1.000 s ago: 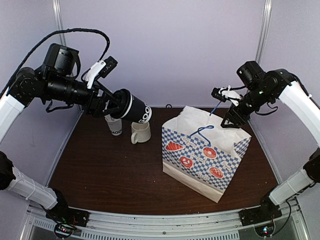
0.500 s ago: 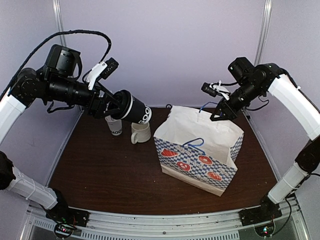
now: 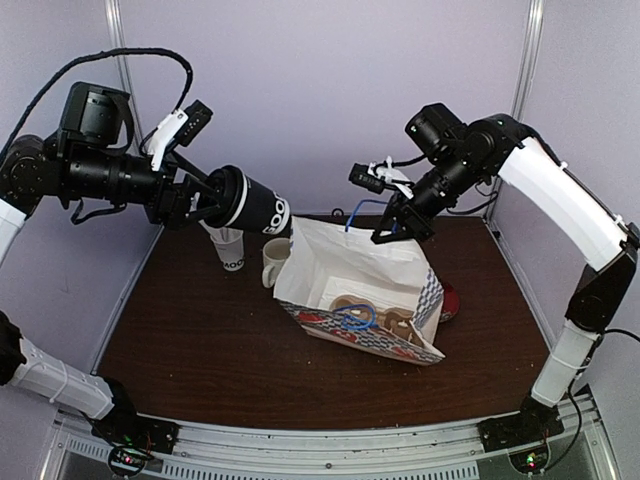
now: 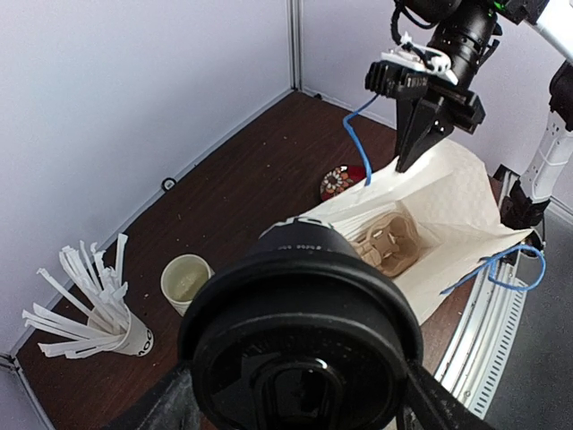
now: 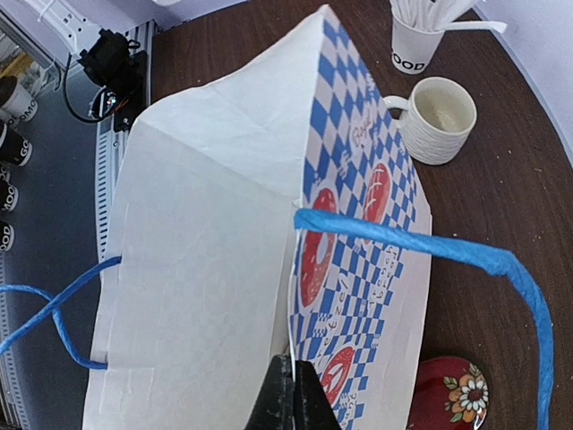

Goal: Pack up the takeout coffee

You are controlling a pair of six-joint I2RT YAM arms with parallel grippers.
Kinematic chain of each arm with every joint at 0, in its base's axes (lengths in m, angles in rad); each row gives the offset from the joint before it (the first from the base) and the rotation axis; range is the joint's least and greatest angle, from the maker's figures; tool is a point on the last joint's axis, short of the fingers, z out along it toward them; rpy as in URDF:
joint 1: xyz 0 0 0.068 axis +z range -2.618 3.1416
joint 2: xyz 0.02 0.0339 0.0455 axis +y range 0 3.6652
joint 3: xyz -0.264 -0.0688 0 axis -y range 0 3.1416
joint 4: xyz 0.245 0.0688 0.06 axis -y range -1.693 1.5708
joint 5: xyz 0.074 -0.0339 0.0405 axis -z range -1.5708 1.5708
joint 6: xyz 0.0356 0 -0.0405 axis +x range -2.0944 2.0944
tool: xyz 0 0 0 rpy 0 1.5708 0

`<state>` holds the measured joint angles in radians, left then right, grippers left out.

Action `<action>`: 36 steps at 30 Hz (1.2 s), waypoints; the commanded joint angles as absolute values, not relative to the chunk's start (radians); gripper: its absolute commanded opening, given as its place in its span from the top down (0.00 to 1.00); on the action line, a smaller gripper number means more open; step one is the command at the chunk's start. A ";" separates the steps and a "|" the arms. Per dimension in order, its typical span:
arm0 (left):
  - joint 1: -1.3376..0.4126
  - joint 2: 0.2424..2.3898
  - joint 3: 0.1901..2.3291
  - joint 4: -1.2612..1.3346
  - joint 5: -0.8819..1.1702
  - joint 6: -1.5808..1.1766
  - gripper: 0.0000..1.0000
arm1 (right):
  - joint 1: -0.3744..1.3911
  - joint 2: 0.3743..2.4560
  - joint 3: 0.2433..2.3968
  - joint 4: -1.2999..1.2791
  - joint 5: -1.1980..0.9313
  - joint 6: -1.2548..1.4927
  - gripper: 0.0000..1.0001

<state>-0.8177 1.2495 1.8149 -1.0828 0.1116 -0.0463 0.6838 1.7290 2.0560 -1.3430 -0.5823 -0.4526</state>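
Left claw (image 3: 222,199) grasps the takeout coffee (image 3: 262,212) sideways, aloft beside the paper bag (image 3: 352,268); right claw (image 3: 390,233) pinches the bag's rim.

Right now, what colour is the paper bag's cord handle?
Blue. The cord handle shows best in the right wrist view, lying across the white paper bag.

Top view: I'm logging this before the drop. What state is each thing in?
takeout coffee: lidded, lying sideways in the left gripper, off the table.
paper bag: mouth open, tipped toward the cup, rim pinched by the right gripper.
cup carrier: lying inside the bag.
mug: upright, looks empty.
straw cup: upright, holding straws.
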 commanded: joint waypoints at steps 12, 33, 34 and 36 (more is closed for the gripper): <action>-0.819 1.204 1.865 -1.086 0.248 -0.031 0.34 | 0.872 1.669 2.003 -1.359 -0.618 -0.589 0.97; -1.121 1.334 1.823 -1.091 0.261 0.168 0.36 | 0.902 1.609 1.876 -1.337 -0.657 -0.602 0.97; -1.150 1.353 1.830 -1.103 0.249 0.181 0.36 | 0.902 1.609 1.873 -1.335 -0.654 -0.599 0.97; -1.181 1.380 1.834 -1.120 0.225 0.196 0.36 | 0.902 1.605 1.873 -1.335 -0.651 -0.597 0.97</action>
